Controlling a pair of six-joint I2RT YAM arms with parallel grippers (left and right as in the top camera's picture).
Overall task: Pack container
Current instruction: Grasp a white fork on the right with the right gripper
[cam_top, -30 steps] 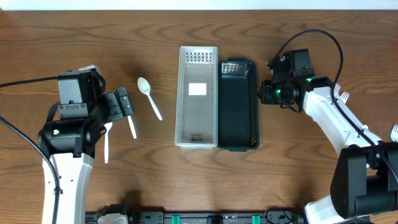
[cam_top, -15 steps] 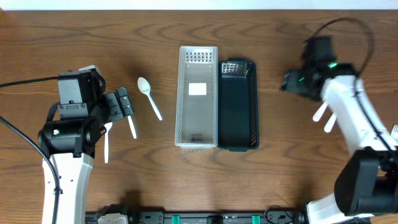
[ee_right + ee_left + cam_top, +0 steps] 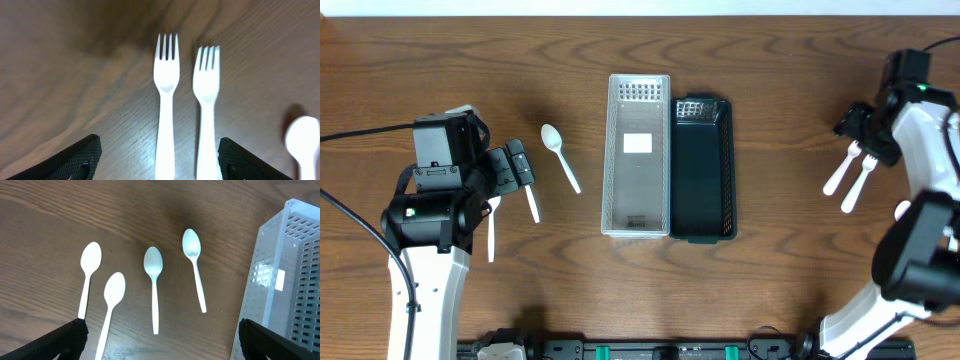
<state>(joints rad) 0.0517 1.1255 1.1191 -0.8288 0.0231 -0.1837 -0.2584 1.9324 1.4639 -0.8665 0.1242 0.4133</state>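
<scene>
Left gripper (image 3: pixel 161 330): hangs above the wooden table (image 3: pixel 40 225) with both fingers (image 3: pixel 65 341) spread wide, pinching nothing. Ahead of it, four white plastic spoons lying flat, each with the bowl away from the gripper and the handle toward it: first spoon (image 3: pixel 91 257) and second spoon (image 3: pixel 114 286) near the left finger, third spoon (image 3: pixel 153 261) about midway between the fingers, fourth spoon (image 3: pixel 191 244) more to the right and a little tilted. Just beside the right finger, the clear container (image 3: pixel 287 275): long, narrow, translucent white, with slotted walls and a small white label. Beyond it, touching its far long side, the black container (image 3: pixel 702 170), of the same long shape, also slotted at one end. Right gripper (image 3: pixel 157 150): also spread wide, with nothing between the fingers. Directly ahead of it, left fork (image 3: pixel 165 100) and right fork (image 3: pixel 207 105), white, side by side, not touching, tines pointing away from the gripper. Farther to its right, a white rounded bowl (image 3: pixel 302 137), blurred. Both containers well apart from this gripper, between the two arms.
</scene>
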